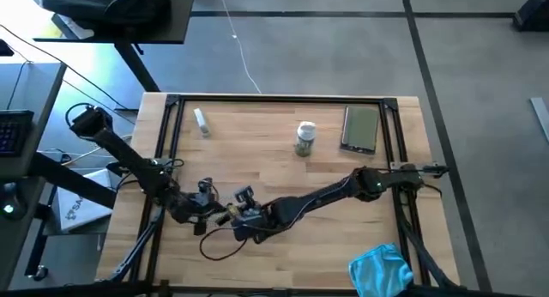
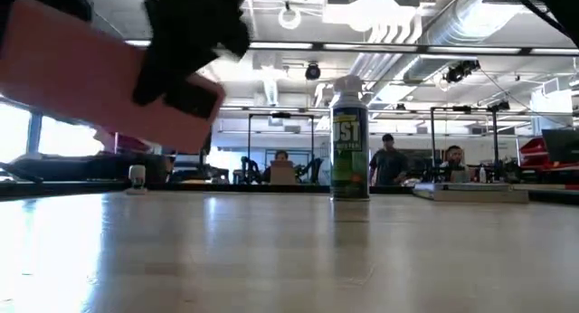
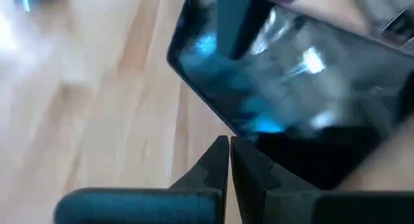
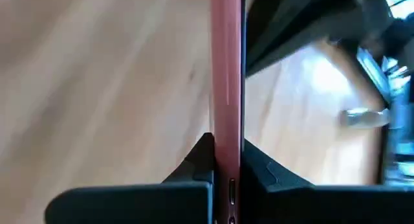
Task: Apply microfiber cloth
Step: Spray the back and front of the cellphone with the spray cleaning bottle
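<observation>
Right gripper (image 4: 226,156) clamps a pink-backed phone (image 4: 226,68) edgewise above the table (image 1: 283,168); left gripper (image 3: 229,153), jaws together and empty, sits beside its screen. We find the microfiber cloth (image 1: 382,269) well apart at the near right corner. Risk, we judge: a thin edge grip lets the phone slip.

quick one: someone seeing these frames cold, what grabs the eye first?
Both arms meet low over the table's front-left, where the right pincer clamps a thin pink phone edge-on, its glossy screen filling the left wrist view; the left pincer is shut beside it. Next, the turquoise microfiber cloth lies untouched at the front-right corner, and a green spray can stands mid-table.
</observation>
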Robot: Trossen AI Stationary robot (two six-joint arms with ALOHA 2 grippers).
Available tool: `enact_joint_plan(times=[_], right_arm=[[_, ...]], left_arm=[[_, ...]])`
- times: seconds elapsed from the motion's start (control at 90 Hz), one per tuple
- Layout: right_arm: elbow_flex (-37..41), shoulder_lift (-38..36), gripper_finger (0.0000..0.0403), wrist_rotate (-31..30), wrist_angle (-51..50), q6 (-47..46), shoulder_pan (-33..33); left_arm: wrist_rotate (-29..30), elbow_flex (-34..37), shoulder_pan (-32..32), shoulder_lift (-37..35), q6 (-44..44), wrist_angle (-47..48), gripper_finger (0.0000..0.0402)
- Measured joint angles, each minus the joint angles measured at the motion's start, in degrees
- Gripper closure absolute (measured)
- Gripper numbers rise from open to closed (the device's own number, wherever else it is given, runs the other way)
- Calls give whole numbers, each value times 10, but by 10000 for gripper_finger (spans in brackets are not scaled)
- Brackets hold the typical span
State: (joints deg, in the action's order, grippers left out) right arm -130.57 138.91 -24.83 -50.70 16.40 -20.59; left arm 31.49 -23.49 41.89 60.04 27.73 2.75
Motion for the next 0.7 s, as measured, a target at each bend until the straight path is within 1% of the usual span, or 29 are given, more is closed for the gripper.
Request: enact_joint_plan(times=[0.056, 0.156, 0.244, 0.356, 0.444, 0.589, 0.633, 0.7], right_arm=[[10, -25, 401, 9, -27, -43, -1], [16, -63, 401, 6, -94, -114, -3], [17, -86, 402, -9, -131, -156, -9], [18, -105, 402, -19, -154, -182, -18], [18, -115, 402, -29, -185, -195, -26], [18, -128, 402, -125, -267, -250, -44], [18, -135, 402, -142, -283, -267, -49], [18, -141, 403, -150, -301, -289, -54]], left_arm=[[22, 0, 9, -22, -24, -9, 401], [67, 0, 24, -51, -71, -46, 401], [110, 3, 38, -60, -126, -107, 401], [142, 3, 41, -55, -199, -194, 391], [154, 3, 33, -44, -241, -256, 374], [155, 3, 22, -23, -306, -344, 331], [148, 3, 18, -16, -320, -364, 316], [138, 3, 11, -5, -330, -399, 293]])
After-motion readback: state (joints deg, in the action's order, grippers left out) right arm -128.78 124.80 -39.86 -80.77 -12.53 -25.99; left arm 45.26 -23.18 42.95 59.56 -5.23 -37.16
